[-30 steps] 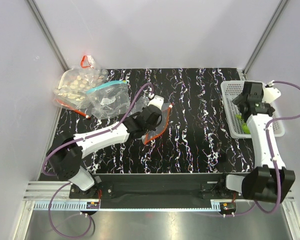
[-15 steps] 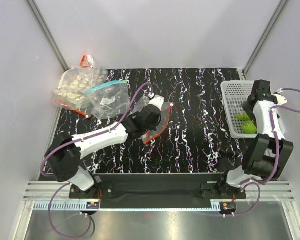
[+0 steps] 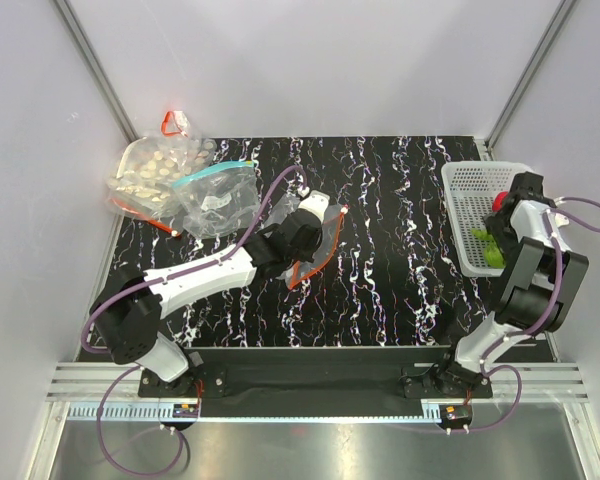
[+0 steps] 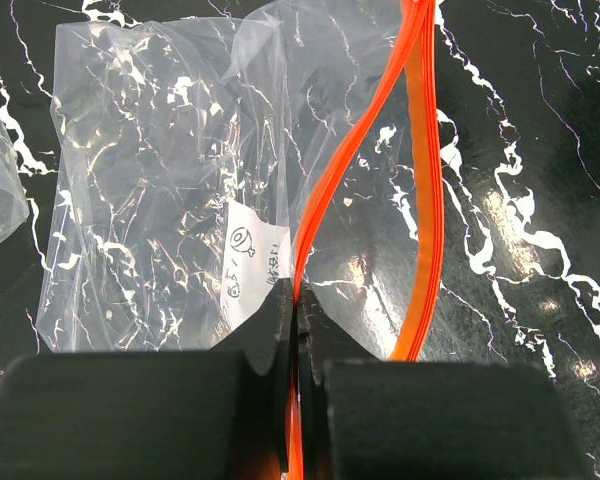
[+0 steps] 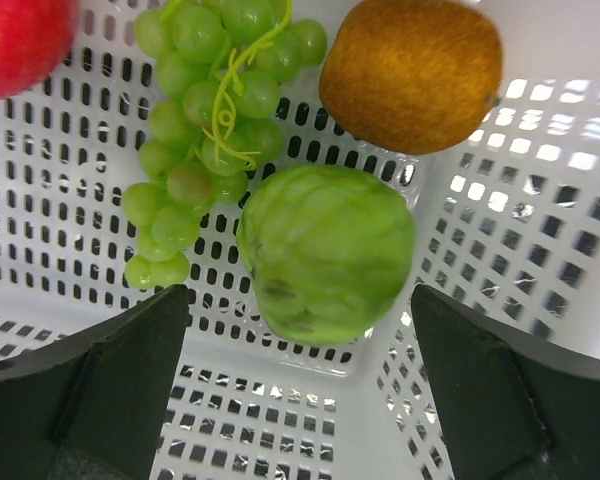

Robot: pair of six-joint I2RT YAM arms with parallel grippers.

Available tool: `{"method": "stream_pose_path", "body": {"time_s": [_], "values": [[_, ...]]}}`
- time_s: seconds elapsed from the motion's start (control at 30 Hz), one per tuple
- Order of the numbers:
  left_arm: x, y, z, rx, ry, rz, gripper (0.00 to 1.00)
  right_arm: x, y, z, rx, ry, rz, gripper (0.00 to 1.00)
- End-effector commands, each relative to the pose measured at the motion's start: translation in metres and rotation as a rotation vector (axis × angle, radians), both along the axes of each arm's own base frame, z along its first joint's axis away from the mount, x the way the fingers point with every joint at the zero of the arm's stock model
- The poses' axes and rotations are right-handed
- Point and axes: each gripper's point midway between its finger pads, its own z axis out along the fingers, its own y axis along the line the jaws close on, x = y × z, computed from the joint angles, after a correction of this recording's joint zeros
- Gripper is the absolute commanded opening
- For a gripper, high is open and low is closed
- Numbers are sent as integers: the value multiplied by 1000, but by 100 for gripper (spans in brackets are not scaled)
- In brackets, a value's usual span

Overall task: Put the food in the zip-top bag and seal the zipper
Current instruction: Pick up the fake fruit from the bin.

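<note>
Black marble-patterned tabletop (image 3: 400, 230) with white veining, evenly lit. Plain white panel walls (image 3: 320, 60) enclose three sides (matte finish), joined by aluminium corner posts (image 3: 95, 62). Slotted silver metal rail (image 3: 310, 411) runs along the near edge.

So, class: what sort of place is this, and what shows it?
Probably a robotics lab test cell: plain white walls enclose a black marbled table, a left arm and right arm stand at its near edge, and a basket holds toy-looking fruit.
</note>
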Motion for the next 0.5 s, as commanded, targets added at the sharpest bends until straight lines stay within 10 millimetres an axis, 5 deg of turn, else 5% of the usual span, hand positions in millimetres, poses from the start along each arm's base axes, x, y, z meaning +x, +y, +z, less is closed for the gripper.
{"method": "stream_pose_path", "body": {"time_s": [0.0, 0.2, 0.47], "values": [[4, -8, 20, -55, -48, -16, 0, 9, -1, -14, 28, -30, -44, 100], [3, -9, 21, -53, -50, -19, 0, 5, -4, -32, 30, -10, -84, 95], [1, -12, 24, -50, -57, -26, 0, 1, -6, 18, -61, -154, -46, 60]]}}
